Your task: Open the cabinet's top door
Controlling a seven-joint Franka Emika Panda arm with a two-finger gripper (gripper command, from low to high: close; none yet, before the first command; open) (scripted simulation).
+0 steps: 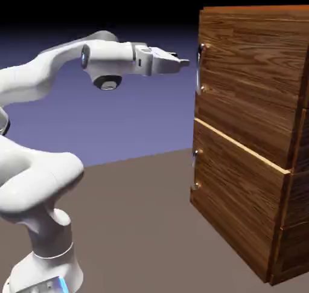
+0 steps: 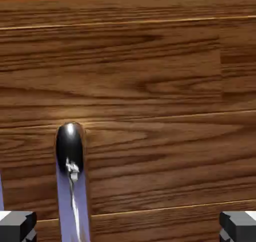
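Note:
The cabinet (image 1: 253,104) of dark brown wood grain stands at the exterior view's right. Its top door (image 2: 150,86) fills the hand view. The door's long silver handle (image 1: 198,71) runs down the cabinet's front edge. My gripper (image 1: 183,62) is level with the handle's upper part, a short gap away from it, and open with nothing between its fingers. In the hand view the handle (image 2: 71,186) rises from the bottom edge to a rounded top end, nearer the left fingertip (image 2: 17,226) than the right one (image 2: 237,226). The gripper (image 2: 127,228) faces bare wood.
A lower door with a shorter silver handle (image 1: 194,165) sits under a tan dividing strip (image 1: 241,147). The brown floor (image 1: 139,225) stretches between the robot's base and the cabinet. My arm reaches across from the left, well above the floor.

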